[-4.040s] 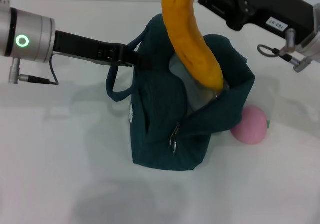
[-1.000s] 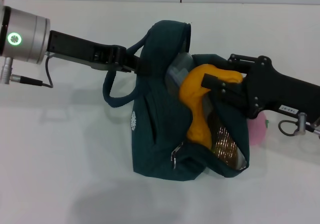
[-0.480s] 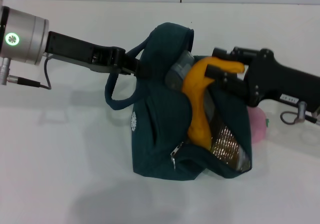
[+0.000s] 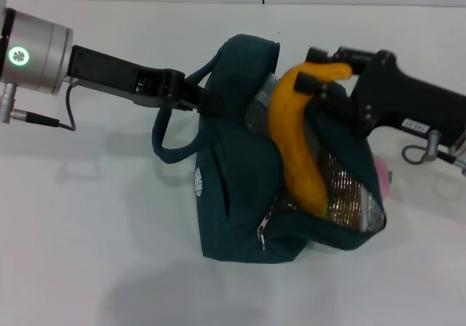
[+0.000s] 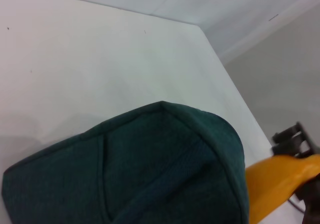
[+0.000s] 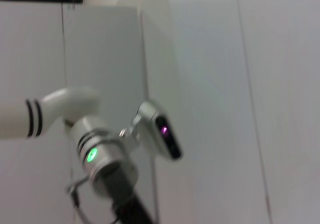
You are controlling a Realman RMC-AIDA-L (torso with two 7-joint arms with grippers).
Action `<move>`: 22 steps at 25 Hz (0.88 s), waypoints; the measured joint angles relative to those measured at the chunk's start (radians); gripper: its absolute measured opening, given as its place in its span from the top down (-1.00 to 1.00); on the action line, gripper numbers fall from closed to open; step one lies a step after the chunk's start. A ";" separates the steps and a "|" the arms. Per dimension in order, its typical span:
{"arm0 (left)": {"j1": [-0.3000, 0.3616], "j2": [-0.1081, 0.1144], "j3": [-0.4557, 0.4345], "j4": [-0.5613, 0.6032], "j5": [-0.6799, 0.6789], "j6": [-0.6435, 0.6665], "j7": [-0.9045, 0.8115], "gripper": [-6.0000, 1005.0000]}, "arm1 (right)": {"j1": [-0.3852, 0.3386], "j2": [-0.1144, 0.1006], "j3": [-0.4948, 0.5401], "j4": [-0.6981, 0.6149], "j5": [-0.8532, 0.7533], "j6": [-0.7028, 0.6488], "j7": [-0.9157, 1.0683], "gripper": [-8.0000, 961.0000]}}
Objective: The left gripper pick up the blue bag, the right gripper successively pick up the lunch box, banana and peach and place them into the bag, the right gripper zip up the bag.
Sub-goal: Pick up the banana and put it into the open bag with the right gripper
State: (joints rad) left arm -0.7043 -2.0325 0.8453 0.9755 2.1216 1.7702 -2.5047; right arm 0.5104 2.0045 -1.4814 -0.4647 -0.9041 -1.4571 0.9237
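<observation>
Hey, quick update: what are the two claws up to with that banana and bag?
Left gripper holding blue bag open. Right gripper shut on banana, its lower end inside the bag. Peach waits behind bag.

Bright, even light, soft faint shadows; right wrist view blurred.

This looks like a robotics lab or test room rather than a home. A bare white table [image 4: 87, 253] fills the head view, backed by plain pale wall panels [image 6: 210, 59] with thin seams (no decoration anywhere). A robot arm with a green status light [image 6: 91, 155] reaches over the table.
</observation>
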 joint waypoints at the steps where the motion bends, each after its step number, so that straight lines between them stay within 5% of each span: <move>1: -0.001 0.001 0.000 0.000 0.000 0.001 -0.003 0.90 | 0.002 0.001 0.000 0.001 -0.016 0.005 0.005 0.27; 22: -0.019 0.019 0.004 -0.007 -0.085 0.022 -0.049 0.90 | 0.009 0.001 0.013 -0.027 -0.150 0.021 0.097 0.28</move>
State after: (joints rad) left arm -0.7231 -2.0138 0.8493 0.9684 2.0362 1.7922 -2.5533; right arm 0.5196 2.0053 -1.4684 -0.4922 -1.0536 -1.4360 1.0211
